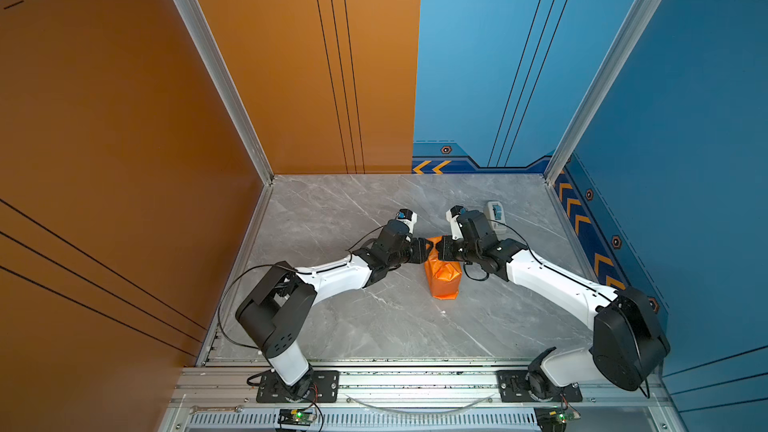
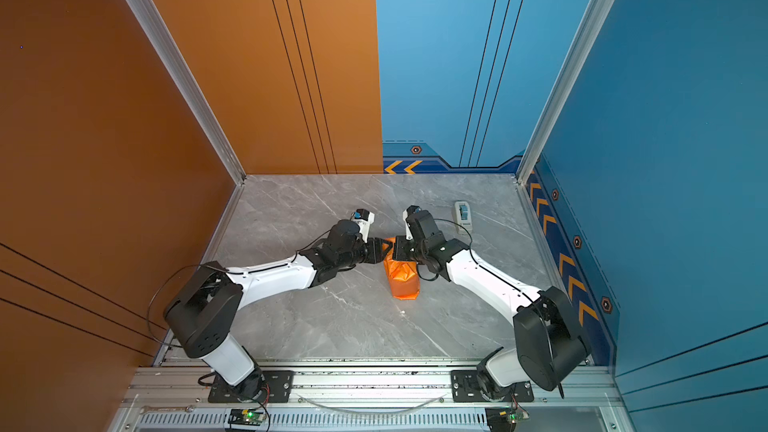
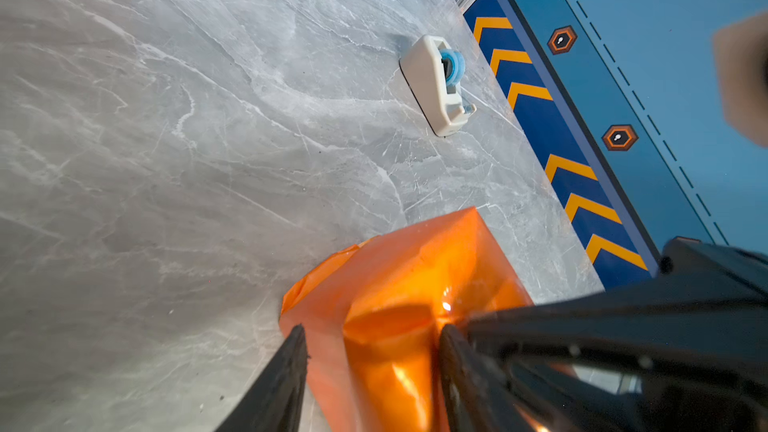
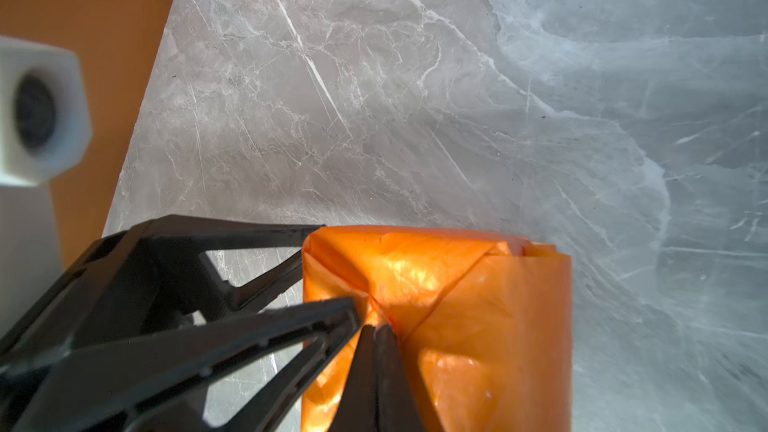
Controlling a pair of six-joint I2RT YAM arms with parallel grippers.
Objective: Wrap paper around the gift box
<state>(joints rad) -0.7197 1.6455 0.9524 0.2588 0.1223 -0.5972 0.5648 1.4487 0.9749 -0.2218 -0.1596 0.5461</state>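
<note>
Currently I'm pressing the shut right gripper (image 4: pixel 376 336) onto the paper (image 4: pixel 478 305) fold; left gripper (image 3: pixel 372 332) straddling half-open, grip unclear; lifting risks springback.

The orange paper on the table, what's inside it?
Only the paper itself shows: a closed, boxy orange bundle lying on the table, its end folded into triangular flaps. Whatever it holds is fully covered in every view, so the contents cannot be seen.

Left arm (image 1: pixel 332 274) and right arm (image 1: pixel 552 284) reach inward, forearms low. Left gripper (image 3: pixel 372 328): jaws half apart. Right gripper (image 4: pixel 376 328): jaws pressed together. Tips face each other, nearly meeting.
</note>
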